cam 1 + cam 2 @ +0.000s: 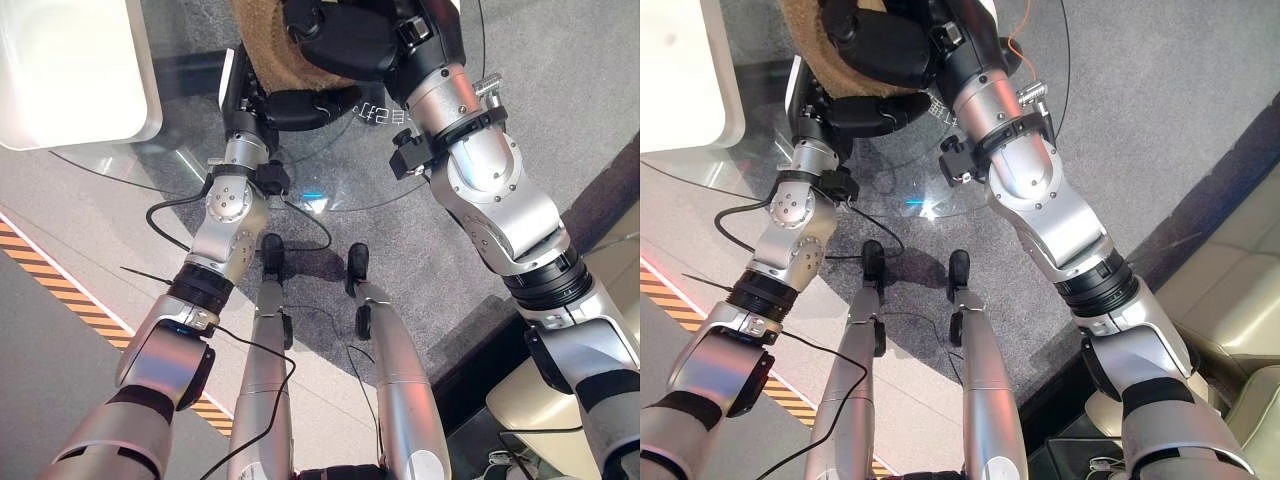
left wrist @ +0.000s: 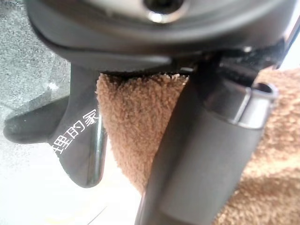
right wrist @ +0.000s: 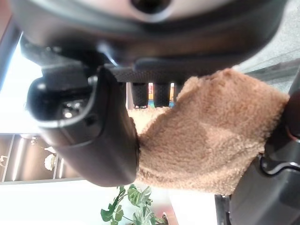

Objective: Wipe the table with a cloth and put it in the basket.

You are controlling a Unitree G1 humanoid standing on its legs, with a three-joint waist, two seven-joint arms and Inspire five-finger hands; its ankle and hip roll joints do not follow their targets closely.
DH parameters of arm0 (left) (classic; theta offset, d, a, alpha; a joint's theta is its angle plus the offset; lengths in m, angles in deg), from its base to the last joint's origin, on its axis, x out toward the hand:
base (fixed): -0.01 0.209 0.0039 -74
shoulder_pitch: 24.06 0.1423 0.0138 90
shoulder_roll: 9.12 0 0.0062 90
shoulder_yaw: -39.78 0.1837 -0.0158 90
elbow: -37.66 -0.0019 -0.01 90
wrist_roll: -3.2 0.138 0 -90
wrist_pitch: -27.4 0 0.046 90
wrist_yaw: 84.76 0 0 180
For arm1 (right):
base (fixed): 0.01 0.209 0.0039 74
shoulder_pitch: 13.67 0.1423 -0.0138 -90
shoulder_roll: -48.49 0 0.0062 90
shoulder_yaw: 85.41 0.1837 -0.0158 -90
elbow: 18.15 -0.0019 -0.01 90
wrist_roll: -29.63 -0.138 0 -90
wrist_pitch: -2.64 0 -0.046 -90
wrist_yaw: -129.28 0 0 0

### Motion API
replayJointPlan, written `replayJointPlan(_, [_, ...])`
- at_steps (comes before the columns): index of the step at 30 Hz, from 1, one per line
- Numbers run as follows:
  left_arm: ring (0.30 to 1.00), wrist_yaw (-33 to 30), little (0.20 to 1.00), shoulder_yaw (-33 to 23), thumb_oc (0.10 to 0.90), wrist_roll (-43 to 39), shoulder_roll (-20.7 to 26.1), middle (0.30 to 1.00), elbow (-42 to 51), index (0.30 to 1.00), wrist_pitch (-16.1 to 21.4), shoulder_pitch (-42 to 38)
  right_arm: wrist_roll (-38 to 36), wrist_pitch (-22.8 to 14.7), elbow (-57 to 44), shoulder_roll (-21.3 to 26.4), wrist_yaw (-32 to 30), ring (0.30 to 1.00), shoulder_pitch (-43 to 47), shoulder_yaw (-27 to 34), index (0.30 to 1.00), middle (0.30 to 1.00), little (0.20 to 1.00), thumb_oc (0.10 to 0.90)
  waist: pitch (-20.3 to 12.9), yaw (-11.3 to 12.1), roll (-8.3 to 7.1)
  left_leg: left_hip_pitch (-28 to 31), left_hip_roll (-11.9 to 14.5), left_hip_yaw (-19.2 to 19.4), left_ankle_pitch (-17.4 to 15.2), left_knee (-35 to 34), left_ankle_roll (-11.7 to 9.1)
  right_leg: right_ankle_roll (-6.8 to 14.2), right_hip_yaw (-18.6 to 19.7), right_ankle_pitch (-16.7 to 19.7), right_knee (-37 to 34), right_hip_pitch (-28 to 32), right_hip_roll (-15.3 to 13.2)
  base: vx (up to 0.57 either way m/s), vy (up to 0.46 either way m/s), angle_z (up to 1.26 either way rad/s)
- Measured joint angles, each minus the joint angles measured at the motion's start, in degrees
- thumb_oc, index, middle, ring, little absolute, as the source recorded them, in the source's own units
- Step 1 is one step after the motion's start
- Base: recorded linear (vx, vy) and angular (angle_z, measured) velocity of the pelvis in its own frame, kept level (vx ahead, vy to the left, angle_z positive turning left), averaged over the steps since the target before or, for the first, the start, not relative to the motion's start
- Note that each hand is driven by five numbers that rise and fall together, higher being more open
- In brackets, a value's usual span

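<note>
— Cloth: where?

— Top centre of the head views. Tan fleece cloth [image 1: 262, 45], bunched up over the round glass desk [image 1: 190, 150], with both hands on it.

— Right hand?

— Also top centre, right hand [image 1: 345, 40] laid over the bunch. Closed on the cloth, going by the wrist view: thumb [image 3: 93, 140] pressed to one side of the fleece, fingers [image 3: 154, 93] curled in from the other.

— Left hand?

— Left hand [image 1: 295, 105] just under the cloth's lower edge, touching it. Fleece right against the palm in the wrist view. Gripping or merely resting: cannot tell.

— Basket?

— White basket [image 1: 140, 120], upper left of the frame, overlapping the rim of the desk. Well apart from the cloth. Nothing seen inside the visible part.

— So how far along?

— Probably mid-task. Cloth in hand and held up above the glass, so either pausing in the wiping or gathering up after it; impossible to judge how much of the surface is done. Certainly not yet dropped off. Left to do: finish any wiping, carry the bunch toward the upper left, release into the basket.
</note>
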Motion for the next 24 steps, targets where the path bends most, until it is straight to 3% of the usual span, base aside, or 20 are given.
replayJointPlan(6, [0.300, 0.1, 0.200, 0.0, 0.100, -0.6, -0.2, 0.300, 0.0, 0.300, 0.0, 0.0, 0.1, 0.0, 0.0, 0.0, 0.0, 0.300, 0.0, 0.0, 0.300, 0.300, 0.200, 0.100, 0.0, 0.0, 0.00, 0.1, 0.0, 0.0, 0.0, 0.0, 0.0, 0.0, 0.0, 0.0, 0.0, 0.0, 0.0, 0.00, 0.000, 0.00])
replayJointPlan(14, [0.300, 3.3, 0.200, -0.8, 0.100, -13.6, -2.7, 0.300, 0.1, 0.300, 0.1, 0.0, 0.2, 0.0, 0.0, -0.9, 0.0, 0.300, 0.0, 0.0, 0.300, 0.300, 0.200, 0.100, 0.0, 0.1, 0.00, 0.1, 0.0, 0.0, 0.0, -0.1, 0.0, 0.0, 0.1, 0.0, 0.0, 0.0, 0.0, 0.00, 0.000, 0.00])
replayJointPlan(24, [0.300, 6.2, 0.200, -1.2, 0.100, -21.7, -4.9, 0.300, 0.1, 0.300, 0.1, 0.0, 0.2, 0.0, 0.0, -1.0, 0.0, 0.300, 0.2, 0.0, 0.300, 0.300, 0.200, 0.100, 0.0, 0.0, 0.00, 0.1, 0.0, 0.1, 0.0, -0.1, 0.0, 0.0, 0.1, 0.0, 0.0, 0.0, 0.0, 0.00, 0.000, 0.00])
